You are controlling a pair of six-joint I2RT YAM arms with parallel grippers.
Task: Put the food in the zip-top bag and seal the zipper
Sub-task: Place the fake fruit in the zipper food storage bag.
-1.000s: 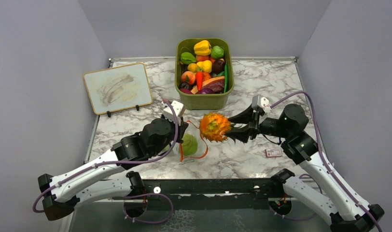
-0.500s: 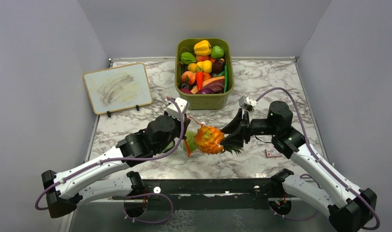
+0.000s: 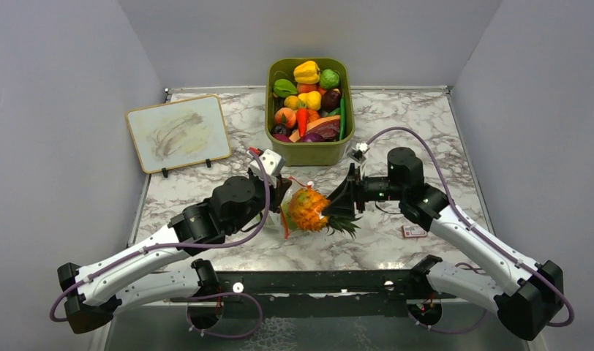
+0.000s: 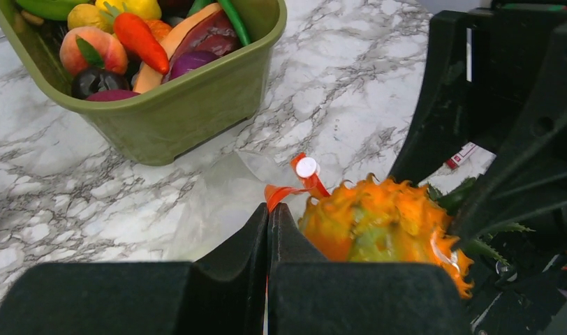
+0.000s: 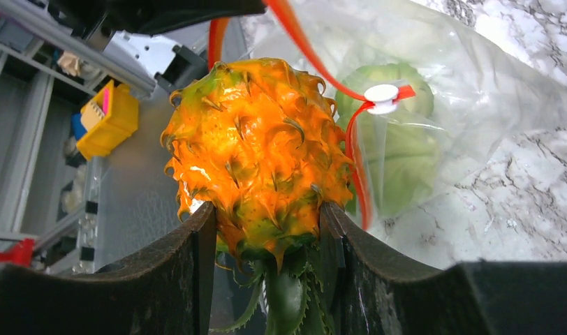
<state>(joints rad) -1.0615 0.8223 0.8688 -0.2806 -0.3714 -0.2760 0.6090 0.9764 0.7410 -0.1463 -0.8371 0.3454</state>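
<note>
Fruit (image 3: 309, 210), orange and bumpy, is clamped in the right gripper (image 5: 267, 230), long axis level, leaves pointing right, at the zip-top bag (image 5: 476, 105) mouth; the zipper (image 4: 284, 192) is pinched by the left gripper (image 4: 269, 216). Marble table (image 3: 396, 117), grey walls (image 3: 309, 29).

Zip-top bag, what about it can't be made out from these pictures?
- Top view: the zip-top bag is mostly hidden behind the orange spiky fruit and the left gripper.
- Left wrist view: its mouth is hidden below that gripper's own fingers.
- Right wrist view: the fruit in the right gripper blocks the mouth. One green ball shows through the plastic; any more cannot be told.
</note>
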